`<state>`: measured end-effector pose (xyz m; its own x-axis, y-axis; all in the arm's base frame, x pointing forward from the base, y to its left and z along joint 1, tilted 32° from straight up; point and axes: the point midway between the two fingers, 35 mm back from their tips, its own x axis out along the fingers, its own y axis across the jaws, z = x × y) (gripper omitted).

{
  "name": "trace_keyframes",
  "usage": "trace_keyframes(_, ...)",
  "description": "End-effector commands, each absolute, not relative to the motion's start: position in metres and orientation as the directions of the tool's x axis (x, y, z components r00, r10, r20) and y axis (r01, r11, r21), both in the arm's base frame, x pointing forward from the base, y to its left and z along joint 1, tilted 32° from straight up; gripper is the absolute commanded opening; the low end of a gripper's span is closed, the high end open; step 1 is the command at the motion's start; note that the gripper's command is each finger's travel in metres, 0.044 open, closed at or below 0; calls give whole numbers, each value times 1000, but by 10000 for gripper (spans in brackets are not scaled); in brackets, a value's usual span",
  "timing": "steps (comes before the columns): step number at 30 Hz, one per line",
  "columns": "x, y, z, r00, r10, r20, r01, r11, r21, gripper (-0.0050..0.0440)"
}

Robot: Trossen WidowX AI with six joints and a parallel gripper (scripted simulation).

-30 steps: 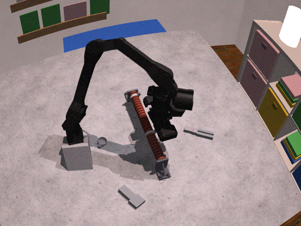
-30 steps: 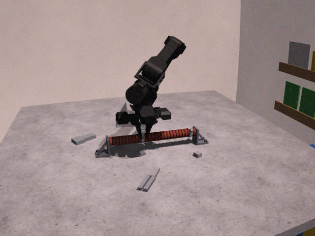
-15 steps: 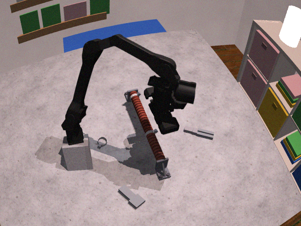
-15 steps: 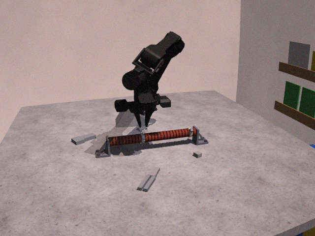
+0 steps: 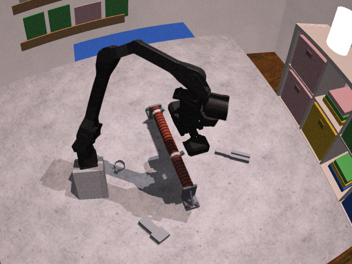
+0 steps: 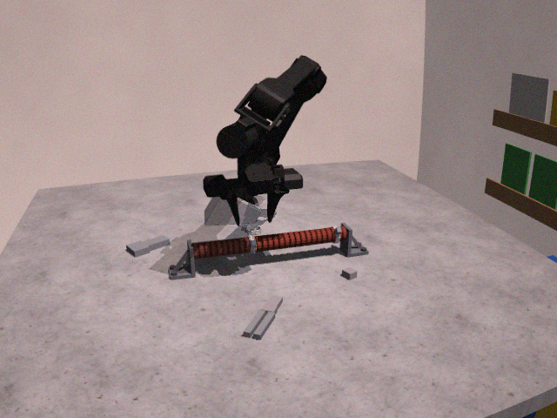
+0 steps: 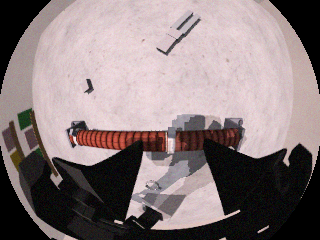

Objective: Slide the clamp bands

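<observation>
Currently the tool point(image 6: 252, 221) is hanging spread, pinching nothing, just above the mid band point(image 6: 252, 243). Hose point(image 6: 294, 238): soft, ribbed, springy, lying below in brackets. Bands: stiff, thin; probably gripping best across the sides.

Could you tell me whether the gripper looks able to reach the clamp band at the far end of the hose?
Probably yes: the gripper hangs open above the hose, and nothing stands over the end band by its bracket.
</observation>
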<state>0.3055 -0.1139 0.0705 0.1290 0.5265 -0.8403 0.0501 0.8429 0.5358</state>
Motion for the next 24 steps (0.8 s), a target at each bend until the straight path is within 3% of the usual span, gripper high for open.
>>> trace_keyframes(1,305,-114,70,128,527,-840,51,843,536,402)
trace_keyframes(3,305,-114,70,128,527,-840,51,843,536,440)
trace_keyframes(22,306,-114,70,129,526,-840,50,843,536,440)
trace_keyframes(24,309,-104,77,126,523,-843,51,845,532,392)
